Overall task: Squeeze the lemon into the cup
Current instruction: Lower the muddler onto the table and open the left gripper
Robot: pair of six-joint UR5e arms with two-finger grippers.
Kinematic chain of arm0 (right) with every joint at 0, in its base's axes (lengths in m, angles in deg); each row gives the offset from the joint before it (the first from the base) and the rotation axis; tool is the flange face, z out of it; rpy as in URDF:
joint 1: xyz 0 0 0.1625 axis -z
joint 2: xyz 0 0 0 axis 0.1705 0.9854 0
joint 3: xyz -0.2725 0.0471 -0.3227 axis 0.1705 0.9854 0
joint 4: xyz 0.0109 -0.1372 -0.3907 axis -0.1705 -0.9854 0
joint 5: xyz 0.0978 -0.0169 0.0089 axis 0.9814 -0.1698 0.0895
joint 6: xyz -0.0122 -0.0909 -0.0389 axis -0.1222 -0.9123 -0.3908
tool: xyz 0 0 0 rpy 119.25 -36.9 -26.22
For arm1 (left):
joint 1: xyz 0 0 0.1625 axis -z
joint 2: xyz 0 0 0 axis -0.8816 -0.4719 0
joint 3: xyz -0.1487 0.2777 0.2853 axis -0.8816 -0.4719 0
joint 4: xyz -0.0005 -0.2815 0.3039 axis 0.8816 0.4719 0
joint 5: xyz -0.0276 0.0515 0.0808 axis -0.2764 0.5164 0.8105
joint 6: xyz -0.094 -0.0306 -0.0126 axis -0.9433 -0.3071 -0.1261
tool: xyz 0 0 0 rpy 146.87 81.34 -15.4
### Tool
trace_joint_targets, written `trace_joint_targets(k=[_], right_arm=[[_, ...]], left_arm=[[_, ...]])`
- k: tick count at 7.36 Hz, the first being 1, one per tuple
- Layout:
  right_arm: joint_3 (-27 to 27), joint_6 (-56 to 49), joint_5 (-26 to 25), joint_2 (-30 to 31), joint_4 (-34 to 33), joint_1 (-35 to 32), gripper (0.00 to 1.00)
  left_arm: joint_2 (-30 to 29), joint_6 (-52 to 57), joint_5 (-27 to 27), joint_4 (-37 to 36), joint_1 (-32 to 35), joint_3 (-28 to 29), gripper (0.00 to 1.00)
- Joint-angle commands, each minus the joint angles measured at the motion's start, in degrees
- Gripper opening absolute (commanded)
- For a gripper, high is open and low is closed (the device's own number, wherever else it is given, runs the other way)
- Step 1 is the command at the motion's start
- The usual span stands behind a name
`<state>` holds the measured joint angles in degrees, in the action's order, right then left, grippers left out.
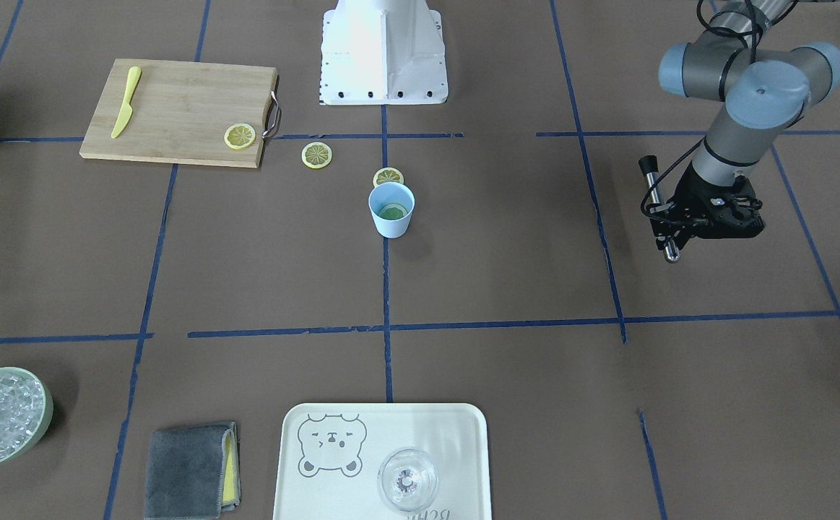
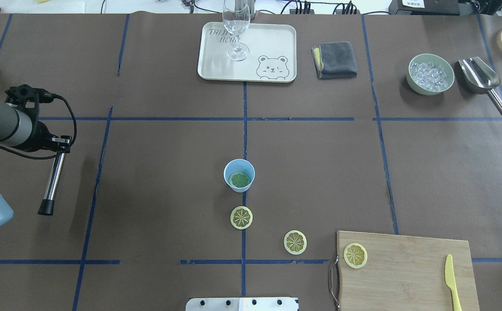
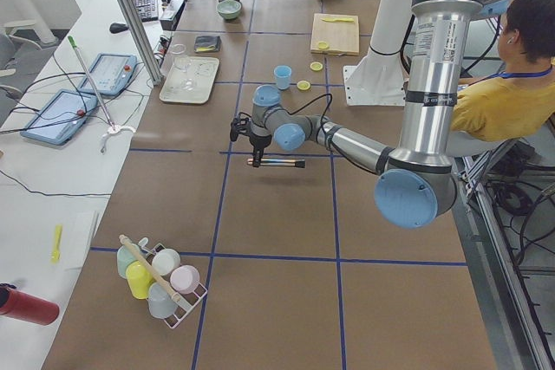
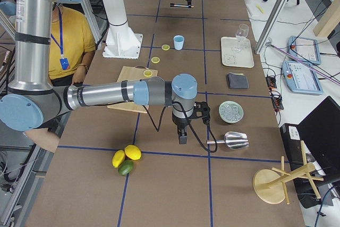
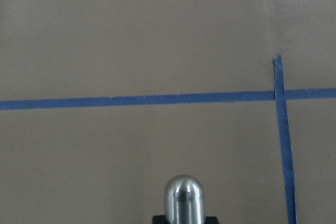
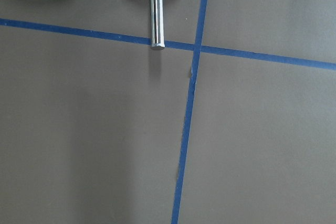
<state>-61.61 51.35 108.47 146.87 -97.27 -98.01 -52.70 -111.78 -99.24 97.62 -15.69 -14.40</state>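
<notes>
Overhead view. The cup (image 2: 239,175) stands upright at the centre of the counter (image 2: 156,203). The lemon (image 2: 241,217) is in separate slices. One lies inside the cup, one just below it, one farther toward the lower right, and one on the cutting board (image 2: 406,276), which also carries a yellow knife (image 2: 451,280). At the left edge, the left gripper (image 2: 62,146) is closed on a metal rod (image 2: 54,179) held above the counter. The right gripper (image 4: 182,134) shows only in the exterior right view, near an ice scoop (image 4: 234,140). Whether it is open or closed cannot be told.

Place: a robotics lab.
My table (image 2: 168,172): brown cover, blue tape (image 2: 190,119) grid.
Ten o'clock, left-end view: teach pendant (image 3: 108,73) on the side bench.
Two o'clock: seated operator (image 3: 512,93).
</notes>
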Motion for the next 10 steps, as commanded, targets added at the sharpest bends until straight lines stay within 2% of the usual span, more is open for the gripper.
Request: trace_joint_targets(k=[1, 3, 5, 6, 7, 8, 9, 10], right_arm=[[0.1, 0.0, 0.0, 0.0, 0.0, 0.0, 1.0], [0.1, 0.0, 0.0, 0.0, 0.0, 0.0, 1.0], [0.0, 0.0, 0.0, 0.0, 0.0, 0.0, 1.0], [0.0, 0.0, 0.0, 0.0, 0.0, 0.0, 1.0], [0.0, 0.0, 0.0, -0.1, 0.0, 0.0, 1.0], [0.0, 0.0, 0.0, -0.1, 0.0, 0.0, 1.0], [-0.1, 0.0, 0.0, -0.1, 0.0, 0.0, 1.0], [-0.1, 0.0, 0.0, -0.2, 0.0, 0.0, 1.0]], left_arm=[[-1.1, -2.0, 0.0, 0.1, -2.9, 0.9, 0.0], [-4.3, -2.7, 0.1, 0.0, -3.4, 4.0, 0.0], [-4.3, -2.1, 0.2, -0.2, -3.3, 4.6, 0.0], [-4.4, -2.0, 0.2, -0.1, -3.4, 5.1, 0.1], [-4.3, -2.0, 0.2, -0.1, -3.3, 5.1, 0.32], [-4.0, -1.8, 0.2, -0.1, -3.4, 5.1, 0.34], [-3.8, -0.4, 0.2, -0.2, -3.3, 4.5, 0.99], [-3.8, 2.5, 0.1, -0.2, -2.9, 4.1, 1.0]])
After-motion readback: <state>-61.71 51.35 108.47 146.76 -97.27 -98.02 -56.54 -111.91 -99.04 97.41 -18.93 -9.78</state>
